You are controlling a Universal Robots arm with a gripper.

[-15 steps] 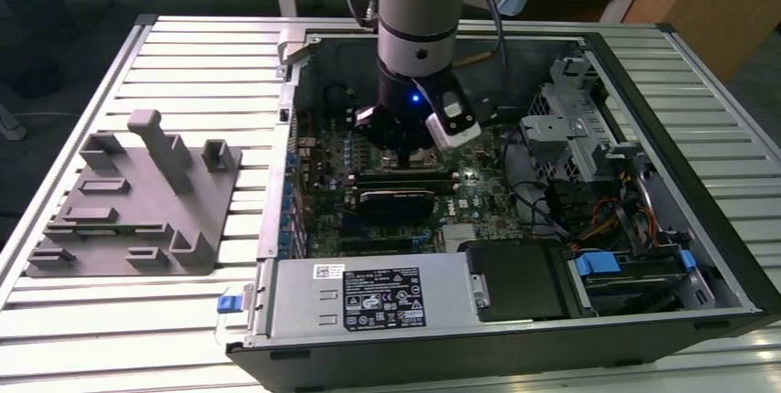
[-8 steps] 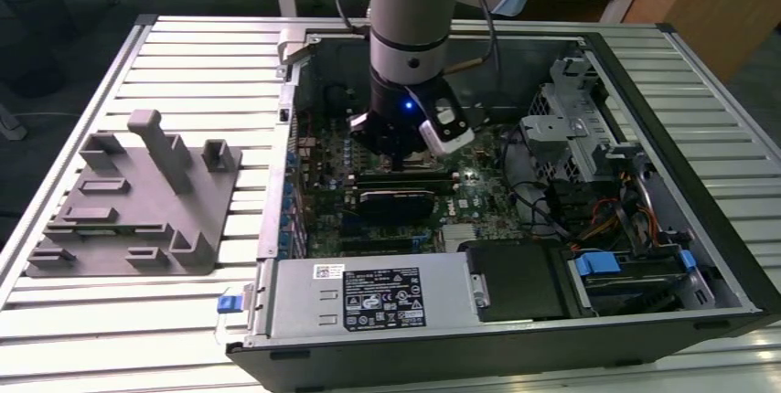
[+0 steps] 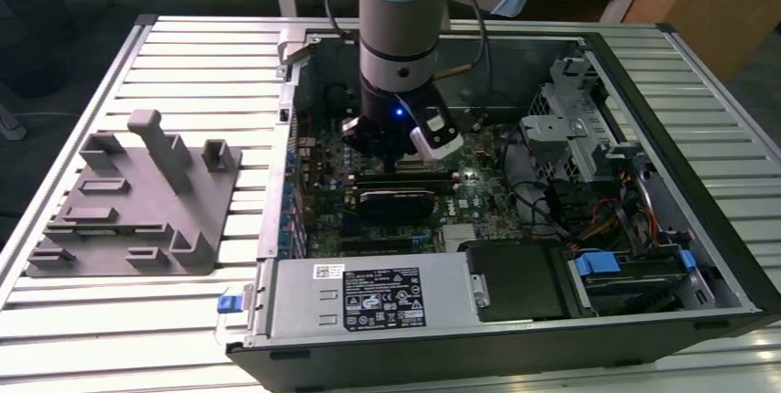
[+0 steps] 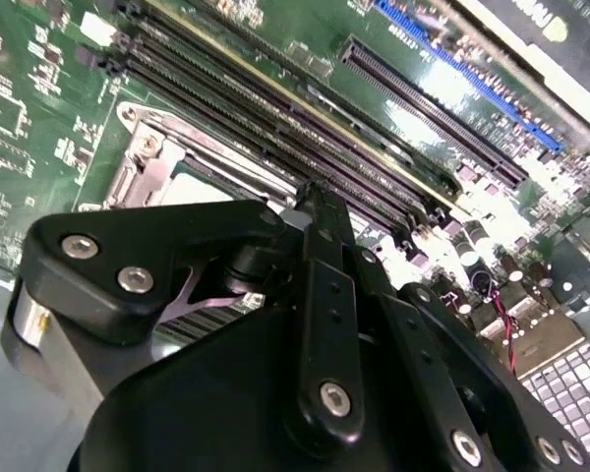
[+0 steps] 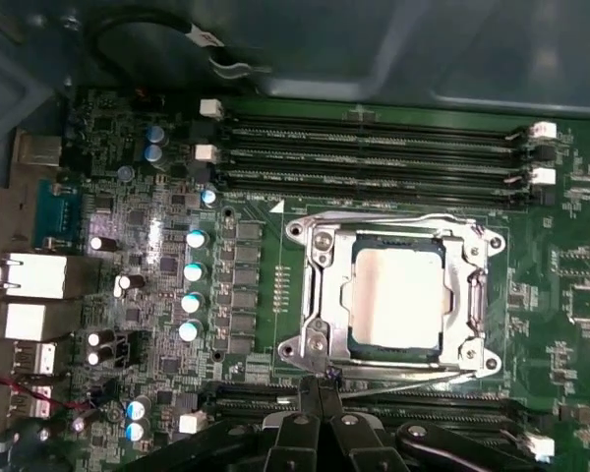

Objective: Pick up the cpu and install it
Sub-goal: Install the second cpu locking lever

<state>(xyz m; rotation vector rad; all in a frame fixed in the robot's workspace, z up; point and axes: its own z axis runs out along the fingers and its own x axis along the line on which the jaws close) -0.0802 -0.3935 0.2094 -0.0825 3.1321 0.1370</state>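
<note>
Arm reaching down into open computer case [image 3: 683,256], lying on slatted table [image 3: 73,320] in the exterior view. Gripper [image 3: 393,157] low over green motherboard [image 3: 320,228], near the case's middle, wrist light glowing blue just above. Cpu [image 5: 395,295] seated flat in socket frame [image 5: 315,285] in the first wrist view, pale metal top showing, darker rim around it, metal bracket edges and screws at the corners framing it. Fingertips [image 5: 318,388] pressed together at a narrow point just beside the socket's edge, nothing between them. Same pinched fingers [image 4: 320,211] seen in the second wrist view, tip hovering at the socket's border, part of the pale chip [image 4: 192,187] visible past the black linkage. Contact with the board itself not possible to judge. Memory slots [image 5: 374,152] running in dark rows on one side of the socket, more slots on the other side beneath the gripper. Row of small capacitors [image 5: 192,285] and rear ports [image 5: 29,295] beyond the socket in the first wrist view. Grey box with white label [image 3: 372,297] at the near side of the case, drive cage and bundled cables [image 3: 586,210] toward the exterior view's right. Grey moulded fixture [image 3: 134,201] on the table at the exterior view's left, well apart from the case.
</note>
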